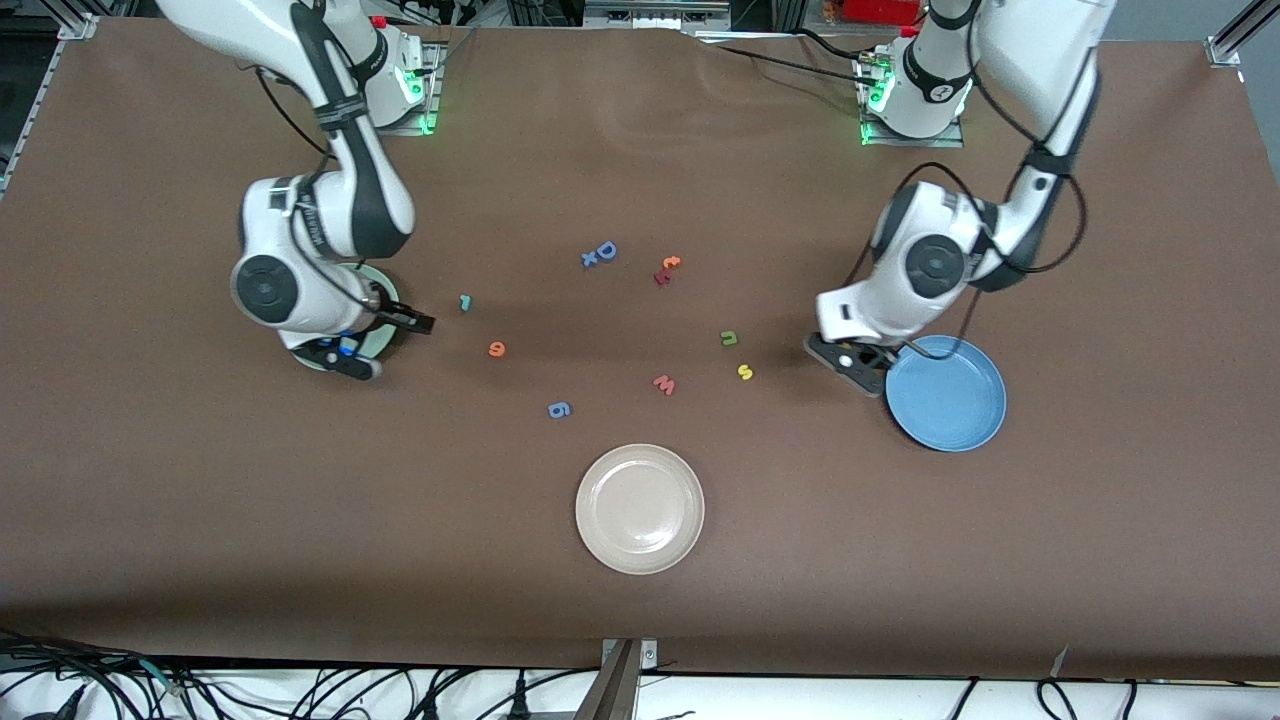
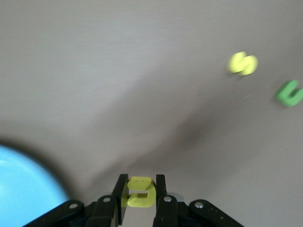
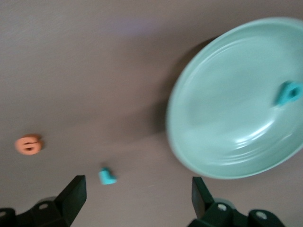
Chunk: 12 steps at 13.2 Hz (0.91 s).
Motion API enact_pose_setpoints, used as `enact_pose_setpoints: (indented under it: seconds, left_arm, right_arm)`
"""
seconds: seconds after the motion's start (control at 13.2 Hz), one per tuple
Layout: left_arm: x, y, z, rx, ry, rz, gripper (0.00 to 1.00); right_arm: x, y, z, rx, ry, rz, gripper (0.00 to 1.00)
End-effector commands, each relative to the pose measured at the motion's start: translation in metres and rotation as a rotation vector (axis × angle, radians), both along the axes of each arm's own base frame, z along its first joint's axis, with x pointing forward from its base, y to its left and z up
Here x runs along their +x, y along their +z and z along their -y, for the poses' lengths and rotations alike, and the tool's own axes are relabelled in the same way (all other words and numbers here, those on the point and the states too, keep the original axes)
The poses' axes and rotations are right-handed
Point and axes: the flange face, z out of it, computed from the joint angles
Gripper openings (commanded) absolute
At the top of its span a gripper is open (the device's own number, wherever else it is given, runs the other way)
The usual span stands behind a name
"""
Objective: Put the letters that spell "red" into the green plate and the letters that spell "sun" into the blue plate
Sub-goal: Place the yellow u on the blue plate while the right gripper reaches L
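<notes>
Front view: left gripper (image 1: 868, 378) hovers at the round blue plate's (image 1: 950, 400) rim; the tiny green foam "n" (image 1: 729, 338) and yellow foam "s" (image 1: 744, 372) lie on the table nearby.

Left wrist view: fingers pinch the small yellow foam "u" (image 2: 140, 192) by its flat sides. It looks featherlight and squashy, long axis across the jaws.

Right wrist view: right gripper (image 3: 137, 196) is spread wide, empty. The teal "d" (image 3: 288, 92), blurry, probably lies in the mint-green plate (image 3: 222, 127).

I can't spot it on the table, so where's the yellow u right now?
The yellow u is pinched between the left gripper's fingers, in the air beside the blue plate at the left arm's end.
</notes>
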Motion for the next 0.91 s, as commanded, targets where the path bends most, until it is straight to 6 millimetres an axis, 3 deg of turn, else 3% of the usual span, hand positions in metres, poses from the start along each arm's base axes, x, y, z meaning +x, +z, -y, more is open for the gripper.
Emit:
enact_pose_setpoints:
  seconds: [0.0, 0.23, 0.3, 0.38, 0.45, 0.68, 0.83]
  left_arm:
    - [0.023, 0.016, -0.052, 0.003, -0.061, -0.009, 0.16]
    - [0.044, 0.014, -0.099, -0.009, -0.092, 0.006, 0.16]
    - [0.05, 0.009, -0.116, -0.014, -0.098, 0.004, 0.22]
    - [0.054, 0.0, -0.126, -0.018, -0.095, -0.005, 0.64]
    - [0.056, -0.004, -0.13, -0.021, -0.087, -0.006, 1.0]
    - [0.057, -0.004, -0.134, -0.105, 0.04, -0.012, 1.0]
    - [0.057, -0.004, -0.124, -0.13, 0.18, -0.025, 1.0]
  right_arm:
    - [-0.013, -0.014, -0.018, -0.007, -0.057, 0.023, 0.98]
    - [-0.034, -0.041, -0.024, -0.009, -0.059, 0.058, 0.95]
    - [-0.042, -0.049, -0.027, -0.008, -0.051, 0.066, 0.95]
    - [-0.048, -0.054, -0.03, -0.006, -0.042, 0.072, 0.95]
    - [-0.051, -0.058, -0.032, -0.004, -0.039, 0.082, 0.95]
    - [-0.061, -0.076, -0.037, -0.003, -0.029, 0.118, 0.95]
    - [-0.069, -0.083, -0.036, -0.004, -0.027, 0.137, 0.95]
